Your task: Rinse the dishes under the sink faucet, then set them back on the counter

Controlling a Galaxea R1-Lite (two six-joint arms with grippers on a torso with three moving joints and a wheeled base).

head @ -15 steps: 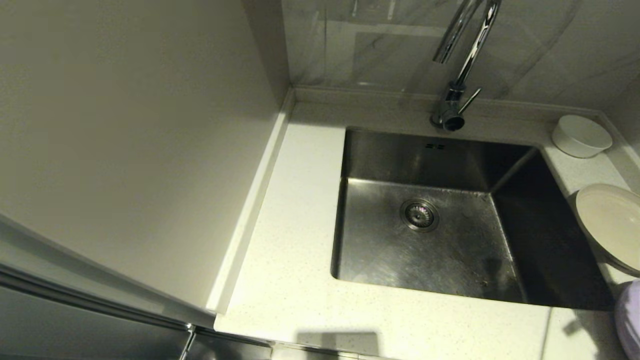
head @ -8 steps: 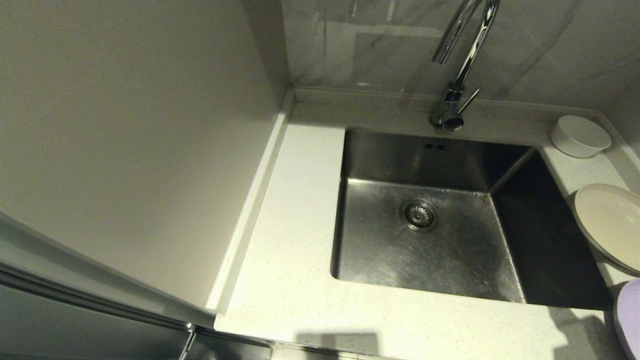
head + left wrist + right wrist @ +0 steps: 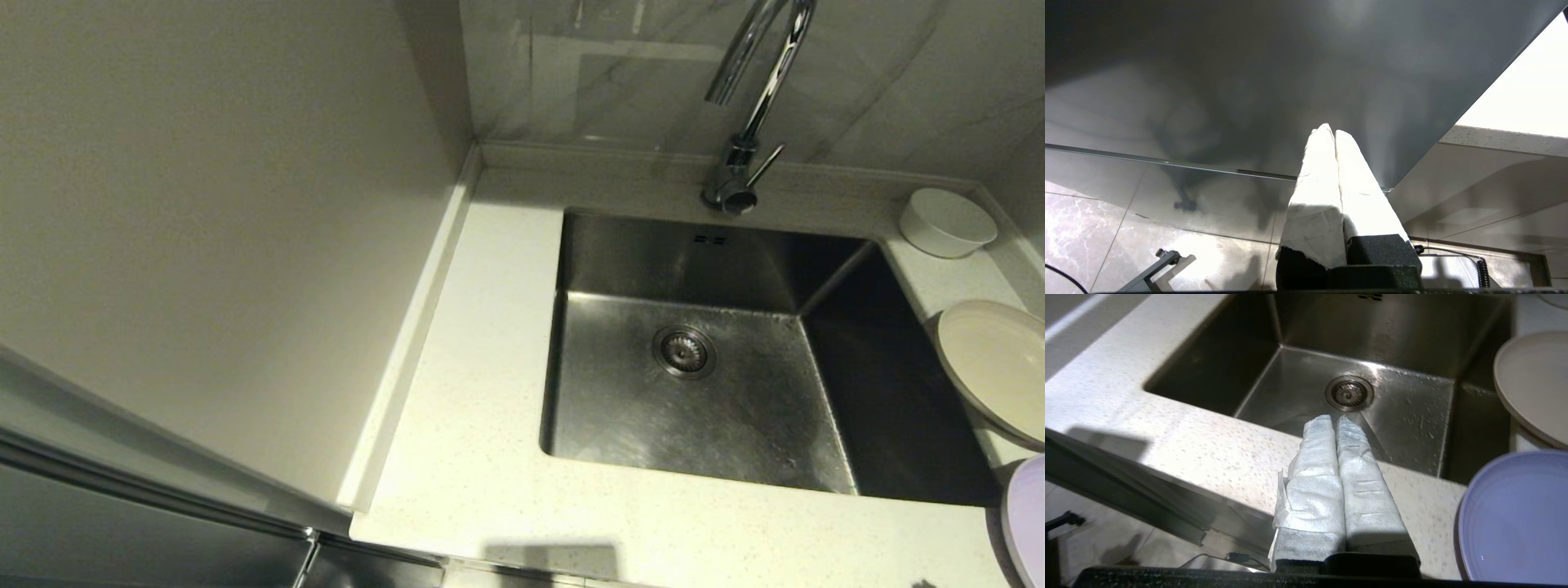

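The steel sink (image 3: 637, 408) sits in the cream speckled counter (image 3: 482, 392), with the chrome faucet (image 3: 732, 184) behind it and no water running. On the counter right of the sink stand the dishes: a white bowl (image 3: 947, 220) at the back, a cream plate (image 3: 996, 363) and a lilac plate (image 3: 1030, 523) at the front corner. My right gripper (image 3: 1334, 418) is shut and empty over the counter's front strip, pointing at the sink (image 3: 1404, 412), with the lilac plate (image 3: 1515, 514) just to its right. My left gripper (image 3: 1331, 130) is shut and empty, low in front of a dark cabinet face.
A tall pale panel (image 3: 204, 229) walls off the counter's left side. A marble-look wall (image 3: 620, 73) rises behind the faucet. The sink basin holds only its drain strainer (image 3: 684, 351). The cream plate (image 3: 1531, 379) overhangs the sink's right rim.
A shadow on the counter beside the lilac plate has slid toward the front edge and almost out of the head view. The dishes have stayed in place.
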